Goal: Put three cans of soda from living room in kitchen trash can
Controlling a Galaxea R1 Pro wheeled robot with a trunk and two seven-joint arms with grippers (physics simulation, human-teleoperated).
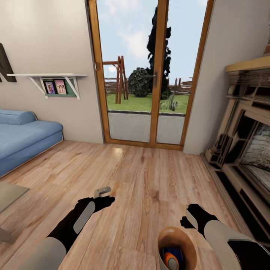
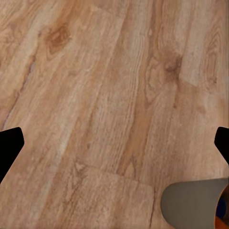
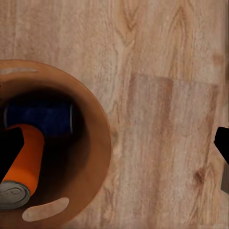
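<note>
The tash can (image 1: 186, 245), a small grey bucket with a glossy brown inside, stands on the plank floor at the bottom of the head view. A blue can of soda (image 1: 176, 252) and an orange can of soda (image 1: 171, 261) lie inside it. The right wrist view looks down into the tash can (image 3: 98, 143), where the blue can (image 3: 40, 119) and the orange can (image 3: 24, 164) lie crosswise to each other. My right gripper (image 1: 186, 220) hovers open just beside the rim, with one fingertip (image 3: 9, 148) over the bucket's mouth. My left gripper (image 1: 103, 198) is open over bare floor.
This is the living room: a blue sofa (image 1: 22, 138) at the left, wood-framed glass doors (image 1: 150, 75) ahead, a fireplace (image 1: 247, 150) along the right wall. A wall shelf (image 1: 52, 80) holds photos. A pale table corner (image 1: 9, 195) is at the left. The bucket's grey wall (image 2: 191, 205) shows by the left gripper (image 2: 114, 148).
</note>
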